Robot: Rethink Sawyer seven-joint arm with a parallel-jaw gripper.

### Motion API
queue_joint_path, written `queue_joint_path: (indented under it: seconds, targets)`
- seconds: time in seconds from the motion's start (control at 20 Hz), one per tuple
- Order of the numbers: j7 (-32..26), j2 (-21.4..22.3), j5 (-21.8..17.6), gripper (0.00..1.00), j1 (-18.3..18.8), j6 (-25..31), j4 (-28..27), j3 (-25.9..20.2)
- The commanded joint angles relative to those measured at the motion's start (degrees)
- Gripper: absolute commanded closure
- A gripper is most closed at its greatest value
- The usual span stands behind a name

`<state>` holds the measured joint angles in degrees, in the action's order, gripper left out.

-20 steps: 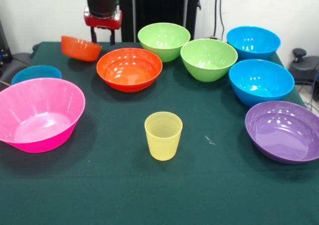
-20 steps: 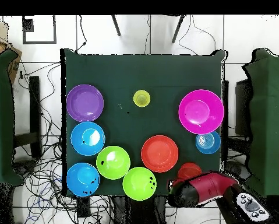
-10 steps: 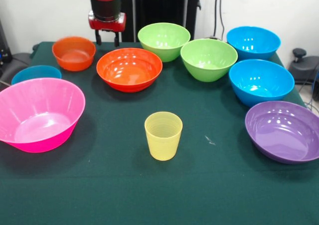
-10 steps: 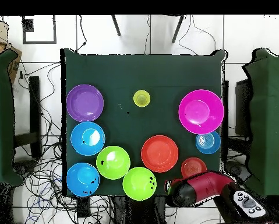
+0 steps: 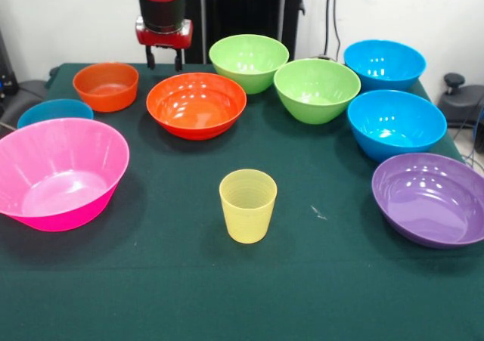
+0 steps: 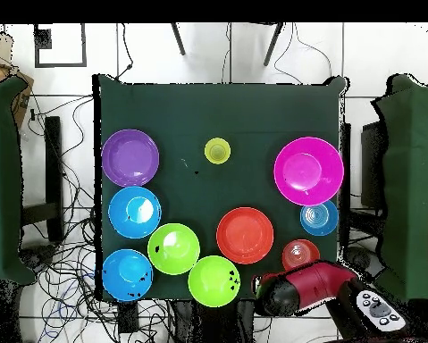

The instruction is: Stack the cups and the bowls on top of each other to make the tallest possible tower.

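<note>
My gripper (image 5: 163,58) hangs open and empty above the table's far left, between the small orange bowl (image 5: 108,85) and the large orange bowl (image 5: 196,104). The small orange bowl stands upright on the cloth, apart from the fingers. The pale-yellow cup (image 5: 247,205) stands alone at the middle front. A big pink bowl (image 5: 59,172) sits at the left with a small blue bowl (image 5: 54,113) behind it. No bowl rests on another. In the overhead view the red arm (image 6: 308,288) covers the gripper beside the small orange bowl (image 6: 300,255).
Two lime green bowls (image 5: 249,61) (image 5: 316,89) stand at the back middle. On the right are two blue bowls (image 5: 384,63) (image 5: 395,123) and a purple bowl (image 5: 431,199). The table (image 5: 318,280) is covered in dark green cloth.
The small orange bowl, tilted beside the gripper a second ago, now sits flat on the table a little further left. The gripper has shifted slightly right and stays open.
</note>
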<state>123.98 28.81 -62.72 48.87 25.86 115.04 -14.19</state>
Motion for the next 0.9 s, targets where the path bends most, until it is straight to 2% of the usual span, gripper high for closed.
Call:
queue_joint_path:
  seconds: [0.05, 0.4, 0.55, 0.6, 0.7, 0.9]
  targets:
    - [-2.6, 0.3, -2.2, 0.0, -2.6, -3.9, -5.2, -2.9]
    - [-2.6, 2.7, -2.4, 0.0, -5.2, -2.3, -4.7, -2.4]
    - [-6.4, 4.3, -1.8, 0.0, -6.4, 1.2, -4.6, -3.1]
    - [-8.1, 4.7, -0.7, 0.0, -5.7, 1.4, -4.0, -4.5]
    - [-10.2, 7.9, 0.9, 0.0, -7.6, 5.0, -2.7, -4.4]
    - [-21.5, 12.7, 8.5, 0.0, -2.0, 10.2, 0.9, -11.0]
